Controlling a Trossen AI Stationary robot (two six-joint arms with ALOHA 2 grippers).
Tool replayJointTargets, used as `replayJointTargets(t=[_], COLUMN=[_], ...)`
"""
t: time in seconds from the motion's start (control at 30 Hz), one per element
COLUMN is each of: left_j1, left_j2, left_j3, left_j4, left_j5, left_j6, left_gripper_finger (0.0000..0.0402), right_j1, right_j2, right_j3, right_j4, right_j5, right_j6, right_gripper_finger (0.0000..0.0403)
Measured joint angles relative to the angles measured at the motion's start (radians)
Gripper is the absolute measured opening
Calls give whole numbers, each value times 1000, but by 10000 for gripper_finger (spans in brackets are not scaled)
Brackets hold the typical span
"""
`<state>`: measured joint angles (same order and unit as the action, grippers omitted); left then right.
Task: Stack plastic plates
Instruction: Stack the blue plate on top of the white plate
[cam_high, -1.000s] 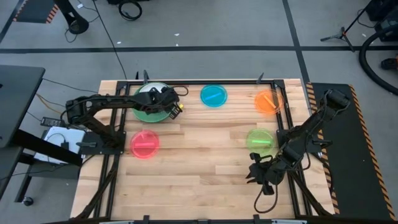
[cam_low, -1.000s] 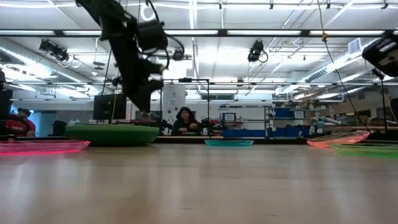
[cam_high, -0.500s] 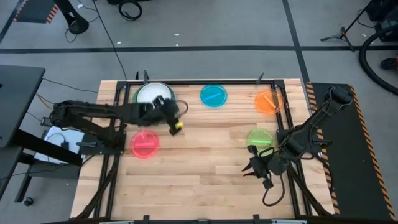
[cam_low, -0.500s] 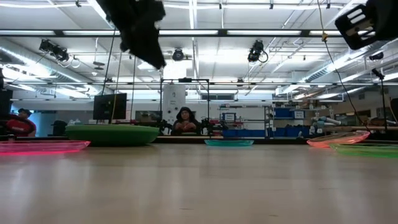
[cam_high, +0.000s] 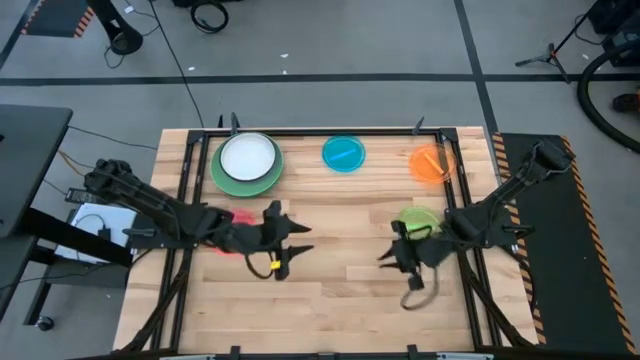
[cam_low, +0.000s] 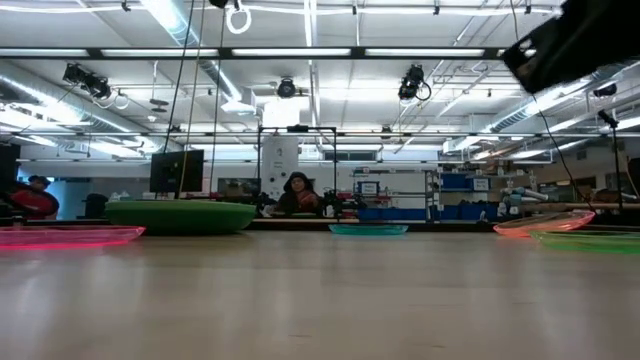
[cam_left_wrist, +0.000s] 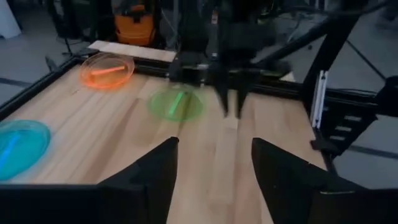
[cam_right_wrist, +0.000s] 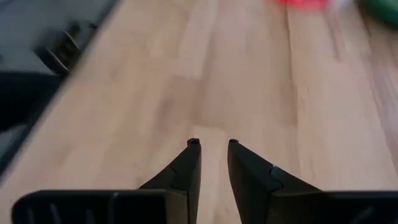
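At the table's far left a white plate (cam_high: 247, 156) lies on a large green plate (cam_high: 228, 180); the low view shows this stack (cam_low: 180, 215) from the side. Blue (cam_high: 344, 153), orange (cam_high: 432, 163) and lime (cam_high: 420, 218) plates lie singly on the right half. My left arm partly covers a red plate (cam_high: 226, 218). My left gripper (cam_high: 303, 240) hangs open above the middle of the table, pointing toward its right edge. My right gripper (cam_high: 383, 256) faces it beside the lime plate, its fingers (cam_right_wrist: 189, 163) a narrow gap apart over bare wood.
In the left wrist view the other arm's gripper (cam_left_wrist: 230, 93) stands behind the lime plate (cam_left_wrist: 176, 104), with the orange plate (cam_left_wrist: 107, 70) beyond. A black frame (cam_high: 330, 130) borders the table. Bare wood (cam_high: 340, 300) lies along the near edge. People sit in the room behind.
My left gripper has swung from over the green and white stack toward the table's near edge and middle, rising and tipping up from pointing down to nearly level. The white plate now lies uncovered on the green one. My right gripper has gone a little toward the table's left and far edge.
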<state>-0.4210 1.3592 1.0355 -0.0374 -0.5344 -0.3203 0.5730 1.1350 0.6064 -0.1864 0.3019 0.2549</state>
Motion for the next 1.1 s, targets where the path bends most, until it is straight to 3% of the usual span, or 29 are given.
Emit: replayJointTargets(t=[0.23,0.4,0.6,0.8,1.1], left_j1=[-24,-12,41,121,148], left_j2=[16,58,96,43,-45], left_j3=[-3,-18,-148,-177,-177], left_j4=[-96,-69,36,101,75], left_j5=[-30,-58,-69,33,49], left_j6=[-35,-65,-86,37,97], left_gripper_finger=[254,263,263,263,263], right_j1=[-140,-152,-158,-253,-384], right_j2=[74,132,173,119,0], right_j3=[0,0,0,0,0], right_j4=[37,145,163,218,210], right_j5=[-56,-62,-62,-104,-164], right_j6=[-149,-161,-203,-281,-343], right_gripper_finger=[147,206,258,268,252])
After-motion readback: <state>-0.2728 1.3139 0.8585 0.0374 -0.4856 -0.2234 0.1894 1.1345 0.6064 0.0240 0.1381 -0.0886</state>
